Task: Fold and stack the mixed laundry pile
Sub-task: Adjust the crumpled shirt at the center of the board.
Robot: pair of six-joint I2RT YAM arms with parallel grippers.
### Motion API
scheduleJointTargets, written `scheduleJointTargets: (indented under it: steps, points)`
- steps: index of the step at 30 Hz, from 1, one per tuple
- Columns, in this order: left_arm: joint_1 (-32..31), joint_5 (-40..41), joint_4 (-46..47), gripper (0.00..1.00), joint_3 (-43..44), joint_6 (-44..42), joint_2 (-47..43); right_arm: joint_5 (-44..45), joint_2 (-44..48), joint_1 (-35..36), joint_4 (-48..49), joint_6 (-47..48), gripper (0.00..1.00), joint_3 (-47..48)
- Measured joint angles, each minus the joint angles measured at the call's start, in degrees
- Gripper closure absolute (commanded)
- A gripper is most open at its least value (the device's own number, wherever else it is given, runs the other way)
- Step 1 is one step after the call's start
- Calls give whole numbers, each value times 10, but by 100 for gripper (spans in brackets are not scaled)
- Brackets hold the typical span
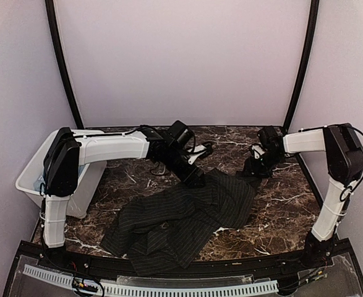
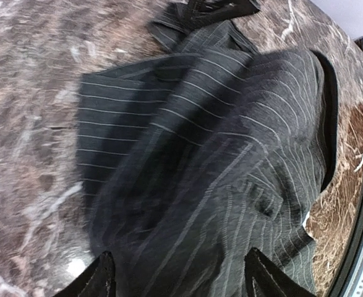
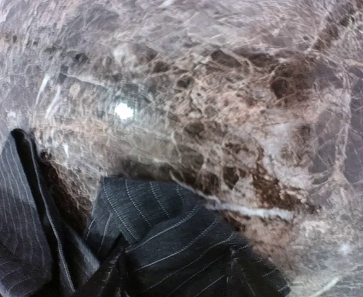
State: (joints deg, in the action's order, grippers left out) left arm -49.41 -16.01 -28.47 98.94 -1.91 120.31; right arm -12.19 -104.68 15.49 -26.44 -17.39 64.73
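Of the mixed laundry pile, a black pinstriped shirt (image 1: 181, 223) lies rumpled and spread over the middle of the marble table. My left gripper (image 1: 196, 178) hangs over the shirt's far edge. In the left wrist view its two dark fingertips (image 2: 104, 275) stand wide apart above the striped cloth (image 2: 218, 154), so the left gripper (image 2: 181, 272) is open and holds nothing. My right gripper (image 1: 253, 168) is low at the shirt's far right corner. Its fingers show at the bottom of the right wrist view, at a folded shirt edge (image 3: 187, 247) on the marble.
A white plastic bin (image 1: 33, 176) stands at the table's left edge under the left arm, with a hint of pale blue inside. Bare marble (image 1: 280, 210) shows to the right of the shirt. A black rail runs along the near edge.
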Motion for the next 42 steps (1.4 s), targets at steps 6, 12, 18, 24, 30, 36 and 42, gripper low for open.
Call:
scheduleJointTargets:
  steps: [6, 12, 18, 24, 30, 36, 42]
  points:
    - [-14, -32, 12, 75, 0, -4, 15, -32, -12, -1, 13, 10, 100, 5]
    - [-24, -33, 16, 93, 0, -24, 15, -43, -3, -1, 10, 14, 100, 24]
    - [-66, -12, 18, 100, -10, -71, 14, -45, 27, -1, -6, 24, 100, 100]
    - [-114, 37, 29, 77, -31, -121, 14, -47, 61, -1, -7, 32, 100, 194]
    - [-80, -12, 47, 45, -33, -89, 1, -46, 108, -1, -10, 54, 100, 275]
    - [35, -25, 113, 34, -104, -12, -123, -45, 142, -2, -12, 56, 100, 319]
    - [45, 38, 140, 29, -113, 22, -184, -99, 136, 3, 9, 33, 100, 299]
